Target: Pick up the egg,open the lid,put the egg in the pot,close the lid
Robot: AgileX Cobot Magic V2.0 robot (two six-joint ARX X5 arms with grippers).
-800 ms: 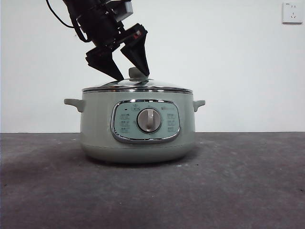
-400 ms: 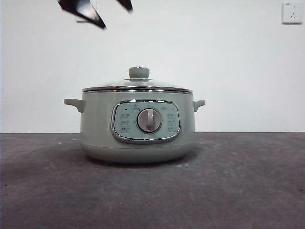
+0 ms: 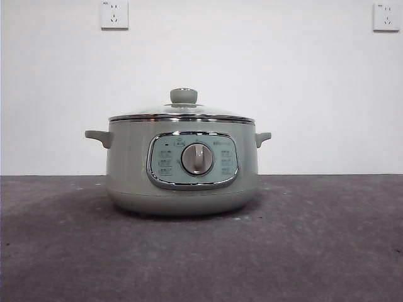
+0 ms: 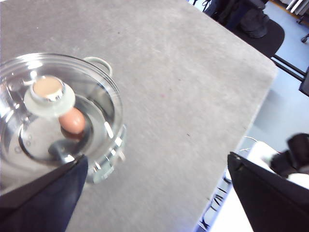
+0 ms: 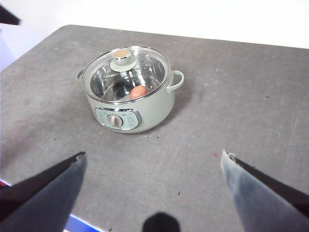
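The sage-green pot (image 3: 181, 170) stands in the middle of the table with the glass lid (image 3: 181, 114) shut on it and its green knob (image 3: 183, 95) on top. The brown-orange egg (image 5: 139, 92) lies inside the pot under the lid; it also shows through the glass in the left wrist view (image 4: 73, 122). My left gripper (image 4: 154, 193) is open and empty, high above the pot (image 4: 104, 164) and to one side of it. My right gripper (image 5: 152, 193) is open and empty, well back from the pot (image 5: 128, 104). No gripper shows in the front view.
The grey table (image 3: 315, 251) spreads around the pot. Two wall sockets (image 3: 114, 14) sit on the white wall behind. In the left wrist view the table's edge (image 4: 251, 121) and a dark chair (image 4: 260, 29) lie beyond the pot.
The left gripper has let go of the lid's knob, risen and left the front view at the top. The lid rests shut on the pot.
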